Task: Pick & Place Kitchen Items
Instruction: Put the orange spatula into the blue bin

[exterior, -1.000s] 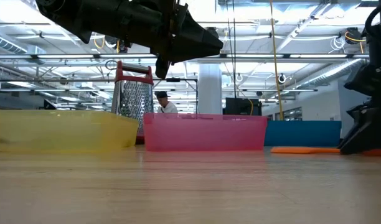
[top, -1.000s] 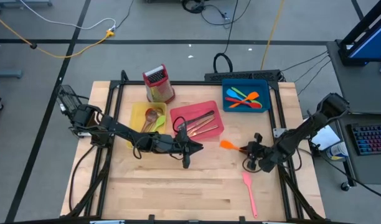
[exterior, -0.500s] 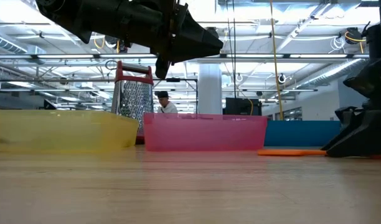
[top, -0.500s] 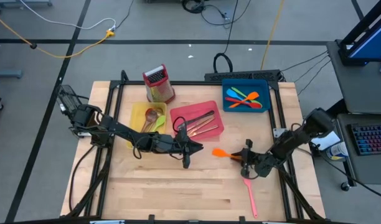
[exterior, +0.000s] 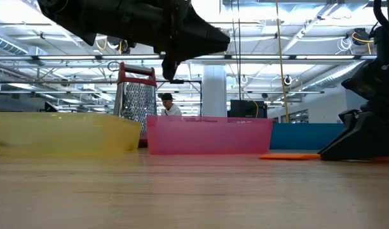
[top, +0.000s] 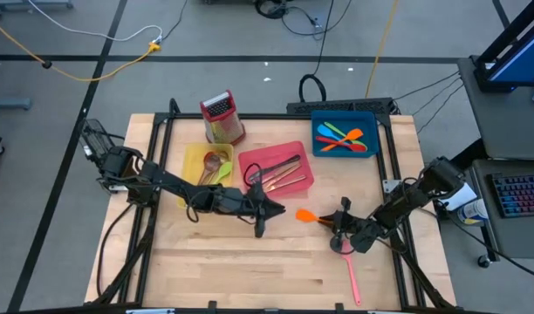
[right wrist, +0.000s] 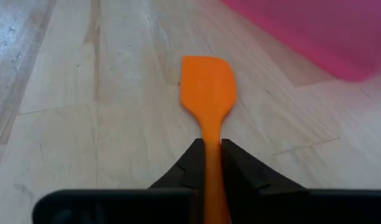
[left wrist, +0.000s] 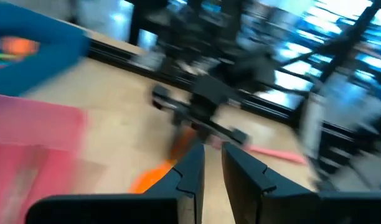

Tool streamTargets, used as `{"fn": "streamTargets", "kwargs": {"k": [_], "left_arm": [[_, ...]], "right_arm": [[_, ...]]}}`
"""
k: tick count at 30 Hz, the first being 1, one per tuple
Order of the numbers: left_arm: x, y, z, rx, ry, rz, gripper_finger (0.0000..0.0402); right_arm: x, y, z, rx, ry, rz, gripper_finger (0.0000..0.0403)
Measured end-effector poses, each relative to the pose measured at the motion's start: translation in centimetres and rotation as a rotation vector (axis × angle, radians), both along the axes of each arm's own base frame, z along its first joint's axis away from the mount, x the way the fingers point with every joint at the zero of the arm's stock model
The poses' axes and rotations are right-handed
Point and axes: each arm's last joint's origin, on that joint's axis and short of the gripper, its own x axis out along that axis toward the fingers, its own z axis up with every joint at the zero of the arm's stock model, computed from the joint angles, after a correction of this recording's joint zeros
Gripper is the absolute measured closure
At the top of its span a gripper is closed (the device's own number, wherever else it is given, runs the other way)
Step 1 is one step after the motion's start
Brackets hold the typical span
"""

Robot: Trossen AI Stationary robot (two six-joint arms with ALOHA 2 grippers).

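An orange spatula (top: 307,215) lies low over the wood right of centre, its blade toward the table's left; it also shows in the low view (exterior: 288,155). My right gripper (top: 335,225) is shut on its handle. My left gripper (top: 276,210) hovers above the table near the pink tray (top: 295,148), its fingers (left wrist: 193,167) close together with nothing between them. A pink spatula (top: 351,272) lies flat on the table just near of my right gripper. The blue tray (top: 321,116) holds several coloured utensils. My right gripper pinches the orange spatula's handle (right wrist: 211,138) between its two fingers, a short way behind the blade. The fingers come low from the table's right and lie along the handle, so the blade (right wrist: 207,81) sticks out ahead of them. The spatula is level; I cannot tell whether it touches the table.
The pink tray holds dark and copper-coloured cutlery. A yellow tray (top: 190,157) with light-green and copper-coloured spoons stands left of it. A red-topped box grater (top: 222,118) stands upright behind them. Bare wood spans the table's near half.
My right gripper has gone toward the table's left edge and a little toward its near edge, staying shut on the orange spatula. The spatula has gone with it, still level, with its blade leading.
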Motion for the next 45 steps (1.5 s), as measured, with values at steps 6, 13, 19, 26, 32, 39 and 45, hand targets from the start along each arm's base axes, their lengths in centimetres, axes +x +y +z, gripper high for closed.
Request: {"fn": "streamTargets", "kwargs": {"k": [6,13,19,26,32,39,45], "left_arm": [[0.1,-0.1,0.0,0.086,-0.011,-0.173,0.0346],[1.1,-0.6,-0.5,0.167,-0.001,-0.164,0.0314],[5.5,-1.9,-1.7,0.263,0.036,-0.194,0.0230],[9.3,-2.4,-3.7,0.435,0.241,-0.170,0.0196],[11.5,-2.2,-5.2,0.436,0.269,-0.147,0.0195],[12.1,-2.1,-6.5,0.524,0.342,-0.076,0.0195],[11.6,-2.6,-7.1,0.626,0.417,-0.077,0.0195]], "right_arm": [[0.0,0.0,0.0,-0.026,-0.004,0.006,0.0370],[0.6,0.5,0.6,-0.016,-0.070,0.053,0.0377],[1.0,0.8,1.1,-0.017,-0.119,0.085,0.0374],[1.3,1.1,1.6,-0.019,-0.166,0.103,0.0377],[1.7,1.3,1.9,-0.015,-0.200,0.094,0.0374],[2.4,1.8,2.7,-0.013,-0.265,0.120,0.0373],[2.6,2.0,3.0,0.036,-0.298,0.103,0.0372]]}}
